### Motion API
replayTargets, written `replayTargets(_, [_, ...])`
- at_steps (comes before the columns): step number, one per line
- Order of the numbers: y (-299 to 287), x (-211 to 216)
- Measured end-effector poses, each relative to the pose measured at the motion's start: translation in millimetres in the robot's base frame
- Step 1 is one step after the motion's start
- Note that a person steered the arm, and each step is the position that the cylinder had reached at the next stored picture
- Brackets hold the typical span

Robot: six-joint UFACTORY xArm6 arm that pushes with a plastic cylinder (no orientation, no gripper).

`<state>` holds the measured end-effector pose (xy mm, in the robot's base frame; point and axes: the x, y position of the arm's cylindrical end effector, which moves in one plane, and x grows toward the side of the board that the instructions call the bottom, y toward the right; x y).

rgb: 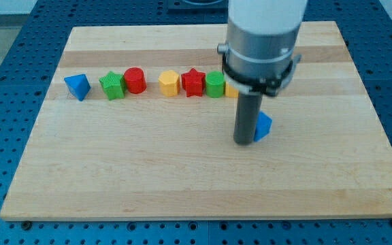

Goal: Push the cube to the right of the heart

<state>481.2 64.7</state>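
Note:
A blue cube lies on the wooden board, right of centre. My tip rests on the board against the cube's left side, and the rod hides part of the cube. Just above them, a yellow block sits at the right end of a row of blocks. It is mostly hidden behind the arm, so I cannot make out its shape. No heart shape shows clearly.
The row runs along the upper part of the board. From the view's left it holds a blue triangular block, a green star, a red cylinder, a yellow hexagon, a red star and a green cylinder.

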Motion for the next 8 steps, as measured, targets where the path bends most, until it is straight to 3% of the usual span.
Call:
replayTargets(1, [13, -49])
replayTargets(2, [15, -60])
replayTargets(3, [11, -5])
replayTargets(4, [22, 19])
replayTargets(5, [54, -3])
replayTargets(7, [57, -75])
replayTargets(8, [74, -78])
